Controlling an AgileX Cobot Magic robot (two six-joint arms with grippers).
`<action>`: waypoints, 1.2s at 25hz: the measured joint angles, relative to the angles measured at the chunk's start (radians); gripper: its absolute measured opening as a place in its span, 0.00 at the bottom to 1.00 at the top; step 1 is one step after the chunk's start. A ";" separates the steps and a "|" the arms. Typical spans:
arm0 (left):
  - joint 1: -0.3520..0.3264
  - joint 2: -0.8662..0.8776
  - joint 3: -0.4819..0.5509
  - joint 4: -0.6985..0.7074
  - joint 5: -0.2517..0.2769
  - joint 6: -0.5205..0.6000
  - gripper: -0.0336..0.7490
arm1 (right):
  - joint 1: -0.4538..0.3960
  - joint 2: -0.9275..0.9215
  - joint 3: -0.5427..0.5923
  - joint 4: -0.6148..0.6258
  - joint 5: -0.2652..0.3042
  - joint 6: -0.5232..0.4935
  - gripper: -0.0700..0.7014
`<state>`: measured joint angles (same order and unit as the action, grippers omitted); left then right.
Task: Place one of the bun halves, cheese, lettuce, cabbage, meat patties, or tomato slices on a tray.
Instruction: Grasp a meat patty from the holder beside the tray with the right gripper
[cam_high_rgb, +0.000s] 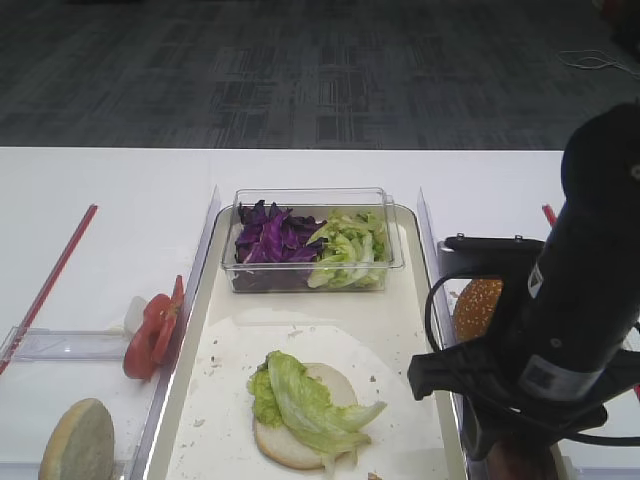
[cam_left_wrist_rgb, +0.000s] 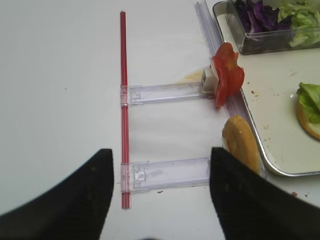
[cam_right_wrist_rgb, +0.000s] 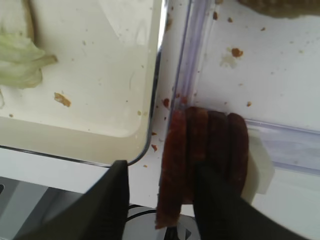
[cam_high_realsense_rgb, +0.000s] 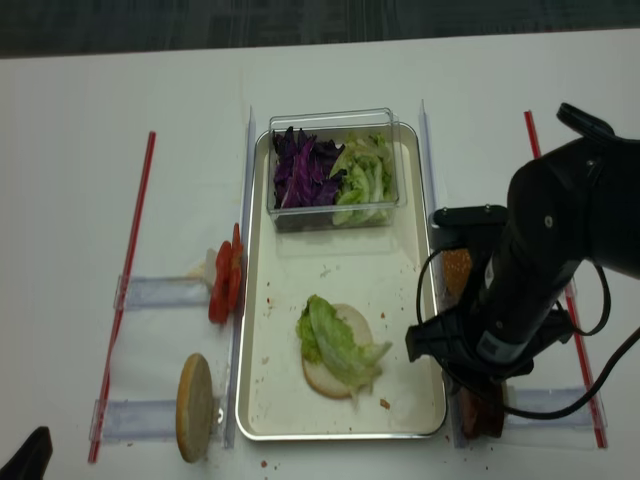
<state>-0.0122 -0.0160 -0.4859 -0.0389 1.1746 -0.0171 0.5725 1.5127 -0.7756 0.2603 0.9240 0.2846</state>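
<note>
One white table (cam_high_rgb: 110, 190) carries everything, with dark grey carpet (cam_high_rgb: 300, 70) behind. At left, bright red tomato slices (cam_high_realsense_rgb: 223, 283) and a pale bun half (cam_high_realsense_rgb: 195, 406) stand on edge in clear racks; the left pincer (cam_left_wrist_rgb: 160, 200) hangs part-open and empty. The long cream tray (cam_high_realsense_rgb: 345, 270) holds a flat bun base (cam_high_realsense_rgb: 325, 375) under green lettuce (cam_high_realsense_rgb: 335, 345). Only the right wrist view shows the right pincer (cam_right_wrist_rgb: 160, 200) part-open around upright reddish-brown meat patties (cam_right_wrist_rgb: 205, 150); overhead, the arm partly hides them.
</note>
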 joint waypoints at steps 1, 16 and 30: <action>0.000 0.000 0.000 0.000 0.000 0.000 0.59 | 0.000 0.000 -0.001 -0.002 -0.002 -0.005 0.48; 0.000 0.000 0.000 0.000 0.000 0.000 0.59 | 0.000 0.000 -0.001 -0.012 -0.004 -0.002 0.27; 0.000 0.000 0.000 0.000 0.000 0.000 0.59 | 0.000 0.000 -0.002 -0.043 0.014 0.001 0.21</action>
<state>-0.0122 -0.0160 -0.4859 -0.0389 1.1746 -0.0171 0.5725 1.5128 -0.7779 0.2175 0.9385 0.2859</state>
